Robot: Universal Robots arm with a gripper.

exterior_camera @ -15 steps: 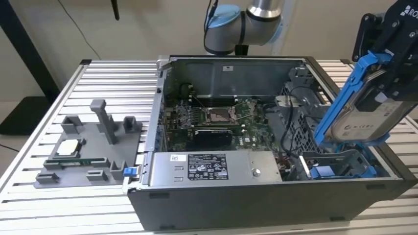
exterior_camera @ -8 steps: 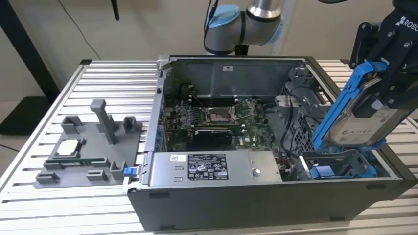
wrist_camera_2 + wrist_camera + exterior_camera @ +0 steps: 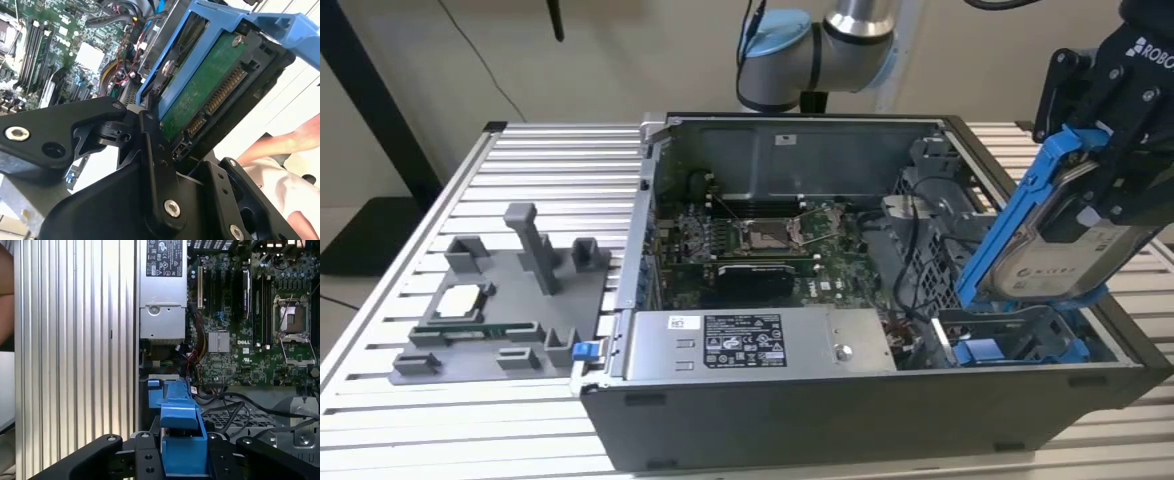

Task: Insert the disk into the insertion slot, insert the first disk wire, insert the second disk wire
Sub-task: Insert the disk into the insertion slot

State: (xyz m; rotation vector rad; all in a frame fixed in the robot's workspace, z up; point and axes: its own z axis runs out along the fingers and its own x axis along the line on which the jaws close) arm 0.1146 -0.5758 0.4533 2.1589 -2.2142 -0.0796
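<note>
My gripper (image 3: 1105,195) is shut on the disk (image 3: 1051,245), a hard drive with a silver-white label in a bright blue carrier. The disk hangs steeply tilted above the front corner of the open computer case at the exterior view's right. Its lower end is just over the insertion slot (image 3: 1014,338), a grey cage with blue latch tabs. The second wrist view shows the disk's green underside (image 3: 210,95) and connector between my black fingers (image 3: 152,150). The first wrist view has the blue carrier (image 3: 182,437) above the cage (image 3: 225,417). Black cables (image 3: 235,407) lie over the cage; I cannot tell which are the disk wires.
A labelled grey power-supply box (image 3: 747,343) lines the case's front beside the slot, with the motherboard (image 3: 761,240) behind it. A grey fixture (image 3: 507,300) with small parts sits on the slatted table at the exterior view's left. A person's arm (image 3: 282,145) is in the background, well away from the disk.
</note>
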